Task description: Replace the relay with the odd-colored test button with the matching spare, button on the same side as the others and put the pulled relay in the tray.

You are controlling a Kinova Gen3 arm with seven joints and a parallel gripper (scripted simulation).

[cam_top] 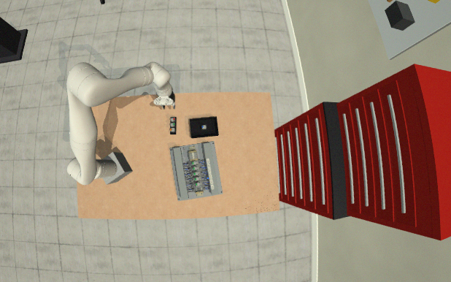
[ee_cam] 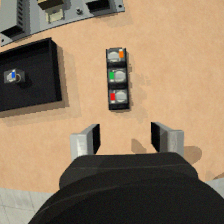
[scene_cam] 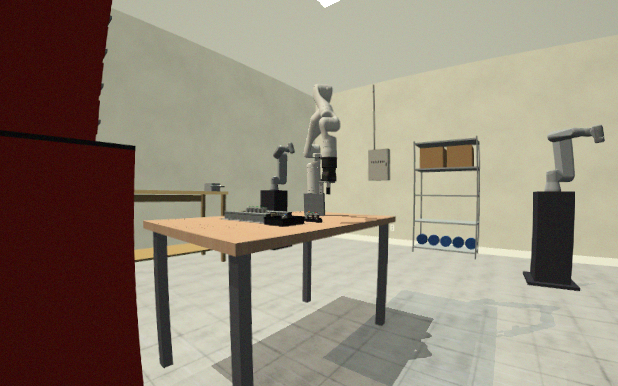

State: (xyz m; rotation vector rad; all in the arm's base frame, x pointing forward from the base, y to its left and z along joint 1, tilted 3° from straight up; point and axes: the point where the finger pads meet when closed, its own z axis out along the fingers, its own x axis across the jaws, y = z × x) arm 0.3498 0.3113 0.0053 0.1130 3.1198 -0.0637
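A black holder (ee_cam: 117, 77) carries three spare relays: orange button (ee_cam: 120, 53) farthest from me, green button (ee_cam: 113, 76) in the middle, red button (ee_cam: 114, 96) nearest. The black tray (ee_cam: 27, 76) to the left holds a relay with a blue button (ee_cam: 12, 76). The grey rack (cam_top: 195, 170) shows a row of relays with green buttons; its topmost socket looks empty. My gripper (ee_cam: 125, 133) is open and empty, hanging above the table just short of the spare holder. It shows in the overhead view (cam_top: 166, 102) and the side view (scene_cam: 328, 188).
The rack's edge (ee_cam: 55, 12) lies at the top of the wrist view. The arm's base (cam_top: 118, 168) stands on the table to the left of the rack. A red cabinet (cam_top: 373, 153) stands beyond the table's right edge.
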